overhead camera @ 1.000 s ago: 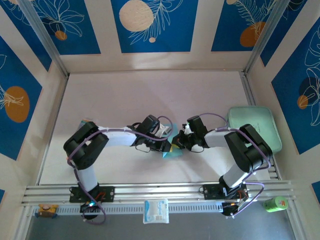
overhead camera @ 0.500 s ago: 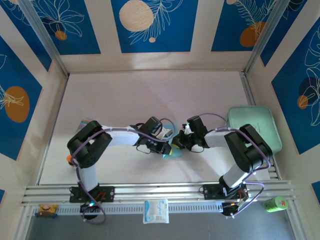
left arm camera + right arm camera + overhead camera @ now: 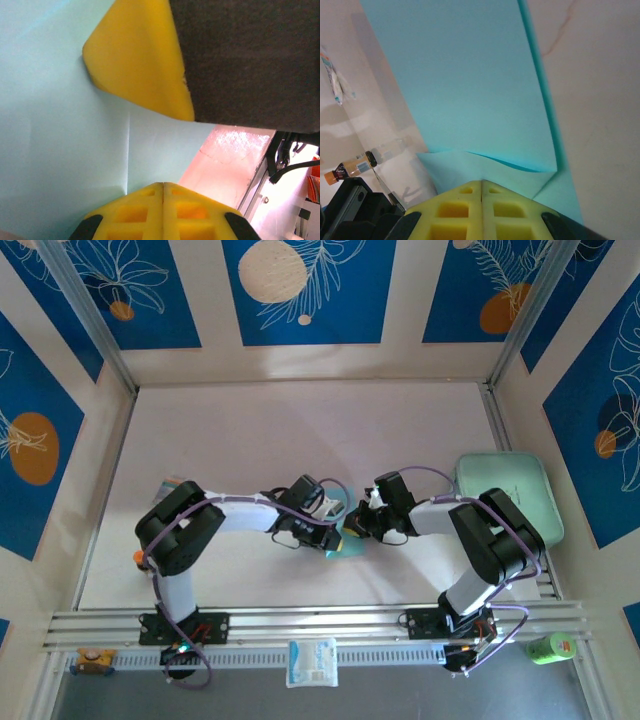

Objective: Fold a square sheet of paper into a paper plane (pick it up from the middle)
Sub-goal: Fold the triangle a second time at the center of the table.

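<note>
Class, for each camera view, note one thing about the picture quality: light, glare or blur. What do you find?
Top external: even light, sharp, only faint shadows on the table. Left wrist: the other arm's yellow pad looms close and soft; the bare table glares pink-white. Right wrist: the blue paper has a crisp right edge.
</note>
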{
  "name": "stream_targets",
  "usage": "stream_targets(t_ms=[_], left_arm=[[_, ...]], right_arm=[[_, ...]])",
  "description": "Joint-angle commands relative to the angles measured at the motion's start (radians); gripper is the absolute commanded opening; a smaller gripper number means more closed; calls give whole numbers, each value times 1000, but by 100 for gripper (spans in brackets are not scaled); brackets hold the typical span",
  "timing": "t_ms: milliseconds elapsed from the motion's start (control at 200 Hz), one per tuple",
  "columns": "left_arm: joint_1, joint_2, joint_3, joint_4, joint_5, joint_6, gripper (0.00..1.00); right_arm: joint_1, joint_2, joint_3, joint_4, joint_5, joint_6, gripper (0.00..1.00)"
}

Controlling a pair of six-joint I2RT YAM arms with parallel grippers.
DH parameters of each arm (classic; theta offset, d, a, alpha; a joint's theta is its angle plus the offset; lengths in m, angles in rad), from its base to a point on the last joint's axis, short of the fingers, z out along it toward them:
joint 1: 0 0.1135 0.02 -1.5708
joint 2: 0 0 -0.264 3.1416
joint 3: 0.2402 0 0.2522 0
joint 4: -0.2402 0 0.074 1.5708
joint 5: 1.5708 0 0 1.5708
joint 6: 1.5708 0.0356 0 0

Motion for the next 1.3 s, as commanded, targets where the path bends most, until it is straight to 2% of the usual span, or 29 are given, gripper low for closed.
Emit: stream_targets(t_ms=[0,725,1035,1295], left_arm=[[-7,8,-18,-1,-7,20,6],[-7,-41,-113,10,-22,14,6],[-5,-119,-233,118,-16,-68,6],[-2,-243,-196,128,-32,-91,6]], right_arm=[[-13,20,-37,-85,47,6,0],[-14,20,-37,-88,47,7,0],[-14,15,-39,-88,47,6,0],[-15,7,-37,-94,47,6,0]])
